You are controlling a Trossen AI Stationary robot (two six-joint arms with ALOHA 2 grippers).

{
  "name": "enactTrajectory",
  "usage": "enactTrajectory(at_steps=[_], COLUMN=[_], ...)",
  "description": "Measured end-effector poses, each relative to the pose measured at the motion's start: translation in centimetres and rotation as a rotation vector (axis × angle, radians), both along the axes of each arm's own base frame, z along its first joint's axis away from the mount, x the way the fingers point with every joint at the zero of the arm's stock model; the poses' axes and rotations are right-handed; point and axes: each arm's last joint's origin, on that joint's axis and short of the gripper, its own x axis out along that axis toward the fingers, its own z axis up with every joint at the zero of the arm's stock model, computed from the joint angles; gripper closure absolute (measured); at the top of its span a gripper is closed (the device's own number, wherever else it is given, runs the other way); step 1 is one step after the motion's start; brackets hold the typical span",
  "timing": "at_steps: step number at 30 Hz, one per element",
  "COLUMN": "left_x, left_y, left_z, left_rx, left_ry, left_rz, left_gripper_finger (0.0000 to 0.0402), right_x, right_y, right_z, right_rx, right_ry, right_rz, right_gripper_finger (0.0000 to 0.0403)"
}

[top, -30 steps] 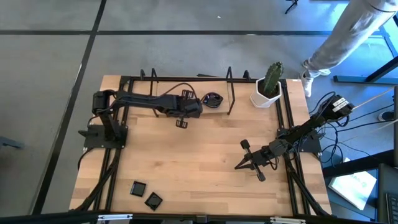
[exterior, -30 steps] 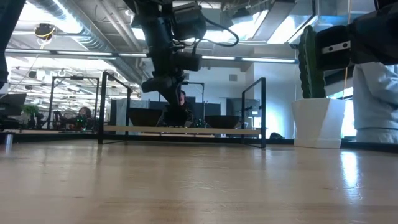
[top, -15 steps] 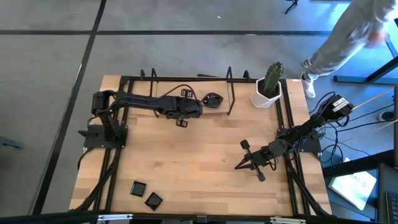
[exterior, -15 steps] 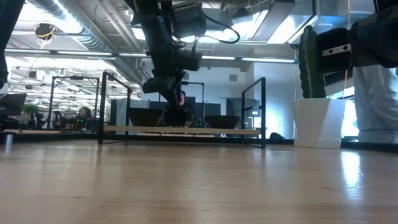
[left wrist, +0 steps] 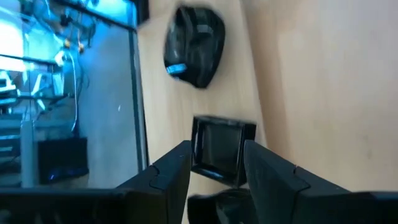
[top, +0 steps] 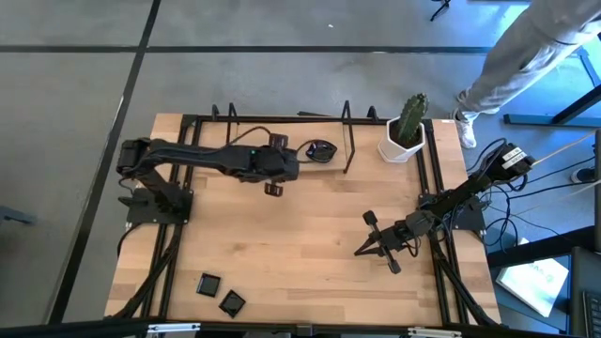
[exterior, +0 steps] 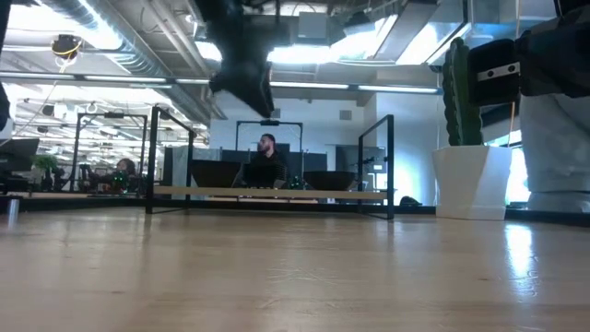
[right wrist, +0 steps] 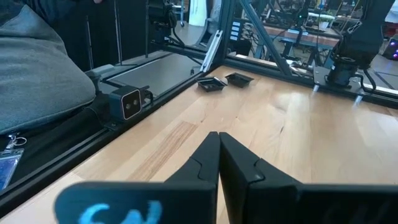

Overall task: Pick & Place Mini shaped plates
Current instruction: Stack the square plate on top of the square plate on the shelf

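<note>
High view: the left claw (top: 285, 167) hangs over the table's far edge, with a wavy plate (top: 321, 150) just beyond it and a small square plate (top: 273, 189) hidden beneath it. The right claw (top: 364, 246) waits near the right edge. Two square plates (top: 208, 284) lie at the near-left corner.

Low view: the left arm (exterior: 241, 65) hangs high.

Left wrist view: fingers (left wrist: 170, 174) spread, nothing pinched, the square plate (left wrist: 220, 149) showing between them.

Right wrist view: fingers (right wrist: 202, 163) pressed together, empty.
</note>
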Motion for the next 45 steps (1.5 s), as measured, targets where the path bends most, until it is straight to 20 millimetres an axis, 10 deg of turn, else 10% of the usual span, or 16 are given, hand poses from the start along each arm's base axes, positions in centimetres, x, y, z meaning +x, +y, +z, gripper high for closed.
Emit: enactTrajectory(at_steps=[10, 45], left_x=[-1.6, -2.1], left_y=[-0.3, -0.6], left_z=[3.7, 3.4], left_rx=[-0.055, -0.131], left_ry=[-0.213, -0.212], left_rz=[0.021, 0.1], left_gripper_finger=[0.0271, 0.0318], right_x=[0.0, 0.0], right_y=[0.0, 0.0], right_z=[-0.1, 0.4], right_rx=[-0.003, 0.025], right_ry=[0.004, -0.036], right_rz=[0.0, -0.003], right_gripper_finger=[0.0393, 0.0393])
